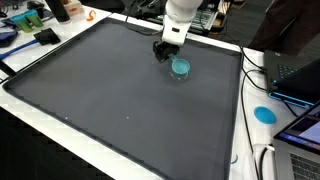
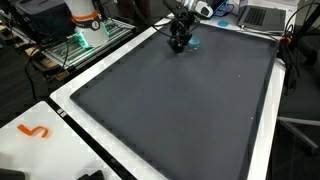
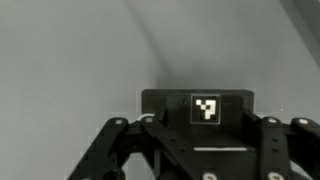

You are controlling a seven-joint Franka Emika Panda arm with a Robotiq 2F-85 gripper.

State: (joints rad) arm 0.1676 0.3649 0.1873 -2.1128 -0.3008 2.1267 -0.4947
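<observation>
My gripper [image 1: 163, 50] hangs low over the far part of a large dark grey mat [image 1: 120, 100], under the white arm. A small teal cup [image 1: 180, 67] stands on the mat just beside it, touching the fingers; in an exterior view the cup [image 2: 193, 42] peeks out behind the gripper [image 2: 179, 43]. The jaws look spread, with part of the cup between them. The wrist view shows only the gripper's black body with a square black-and-white tag [image 3: 206, 108] and its side links against a grey surface; the fingertips and the cup are out of that picture.
The mat lies on a white table [image 2: 60, 140] with an orange mark [image 2: 35, 131]. A blue disc [image 1: 264, 114], cables and laptops [image 1: 300, 75] sit along one side. Clutter and boxes [image 1: 30, 20] line the far corner. Shelving with gear [image 2: 85, 30] stands beyond the table.
</observation>
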